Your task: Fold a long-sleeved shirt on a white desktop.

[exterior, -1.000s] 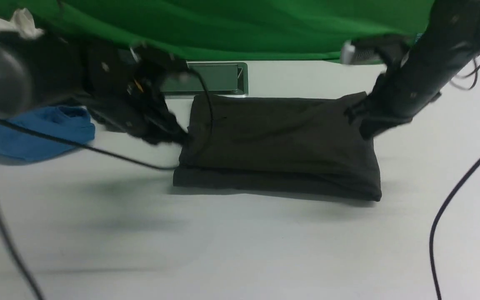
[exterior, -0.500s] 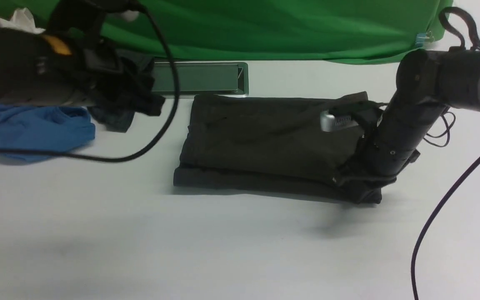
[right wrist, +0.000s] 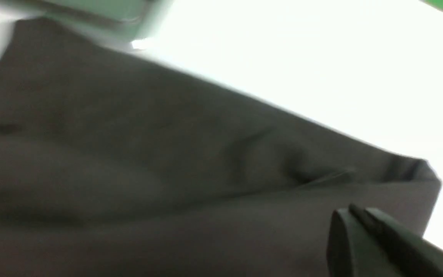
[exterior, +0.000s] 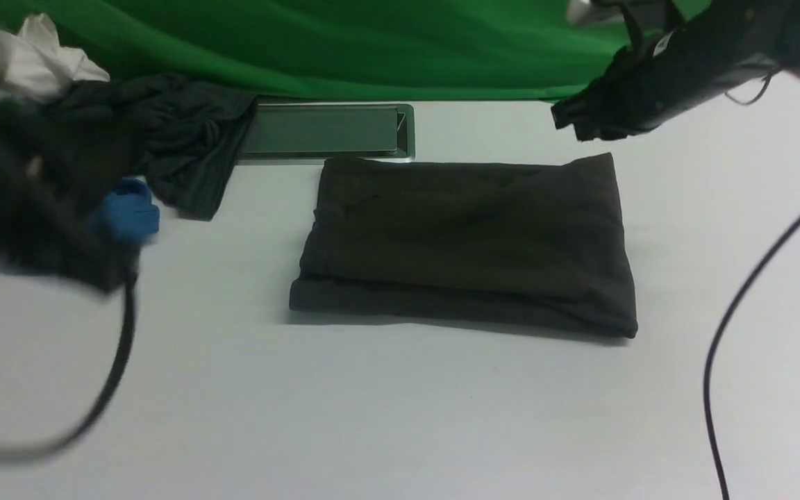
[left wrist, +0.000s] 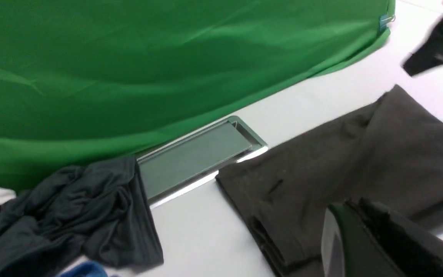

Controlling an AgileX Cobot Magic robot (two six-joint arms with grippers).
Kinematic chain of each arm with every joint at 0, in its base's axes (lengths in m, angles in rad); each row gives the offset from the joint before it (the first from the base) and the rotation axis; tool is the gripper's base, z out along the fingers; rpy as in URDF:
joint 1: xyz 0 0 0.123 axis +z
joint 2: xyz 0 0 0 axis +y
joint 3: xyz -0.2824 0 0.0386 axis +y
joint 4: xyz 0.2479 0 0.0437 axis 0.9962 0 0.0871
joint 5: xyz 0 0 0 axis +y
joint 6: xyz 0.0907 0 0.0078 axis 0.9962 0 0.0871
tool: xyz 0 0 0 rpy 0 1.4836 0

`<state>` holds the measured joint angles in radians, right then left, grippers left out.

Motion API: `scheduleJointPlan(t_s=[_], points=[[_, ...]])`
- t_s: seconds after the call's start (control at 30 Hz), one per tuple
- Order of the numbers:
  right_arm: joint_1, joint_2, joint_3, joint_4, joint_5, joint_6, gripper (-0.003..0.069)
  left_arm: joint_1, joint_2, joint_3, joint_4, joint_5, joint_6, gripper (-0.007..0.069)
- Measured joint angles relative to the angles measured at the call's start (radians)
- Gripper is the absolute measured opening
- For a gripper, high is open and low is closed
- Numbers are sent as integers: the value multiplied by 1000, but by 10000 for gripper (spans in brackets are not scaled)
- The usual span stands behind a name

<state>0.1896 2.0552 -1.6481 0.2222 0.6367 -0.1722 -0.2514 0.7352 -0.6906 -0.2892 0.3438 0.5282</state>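
Fingers of both grippers are pressed together on nothing. Those of the right gripper [exterior: 567,119], a blurred black shape in the upper right of the front view, are hanging in the air above the far right corner of the cloth, touching no fabric; its wrist view is showing one dark fingertip [right wrist: 354,227] over the shirt. The left gripper [left wrist: 344,215] is showing only as a dark smear at the left edge of the front view, while its own camera is looking down past its closed tips at the shirt's left edge.

Lying in the middle of the front view is the large dark brownish-grey knit long-sleeved shirt [exterior: 466,239], sitting as a neat stacked rectangle on the broad smooth white desktop [exterior: 372,403], its layers showing along the near edge. With no sleeve hanging out, the folding is probably finished, which would explain why both arms are standing clear of it.

Bunched at the upper left, well apart from the shirt, are a charcoal ribbed garment [exterior: 185,153] and a blue garment [exterior: 126,217], before the green cloth backdrop [exterior: 344,42].
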Motion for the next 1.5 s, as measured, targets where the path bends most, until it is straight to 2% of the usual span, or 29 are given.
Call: scheduleJointPlan(t_s=[0.17, 0.4, 0.53, 0.73, 0.93, 1.23, 1.5], points=[[-20, 182, -71, -4, -21, 14, 32, 0, -219, 157, -19, -35, 5, 19], [-20, 246, -156, 4, -36, 19, 34, 0, -423, 234, -33, -42, 6, 19], [-20, 183, -189, 0, 74, 14, 34, 0, -505, 239, -35, -28, 6, 19], [-20, -97, -173, -11, 295, 9, 34, 0, -540, 239, -39, -18, 10, 19], [-20, -488, 31, -13, 335, 44, 34, 0, -540, 258, -51, -26, 17, 19], [-20, -1074, 520, -17, 313, 80, 34, 0, -540, 341, -111, -66, 17, 19], [-20, -1349, 869, -19, 224, 81, 41, 0, -539, 385, -90, -33, 17, 19]])
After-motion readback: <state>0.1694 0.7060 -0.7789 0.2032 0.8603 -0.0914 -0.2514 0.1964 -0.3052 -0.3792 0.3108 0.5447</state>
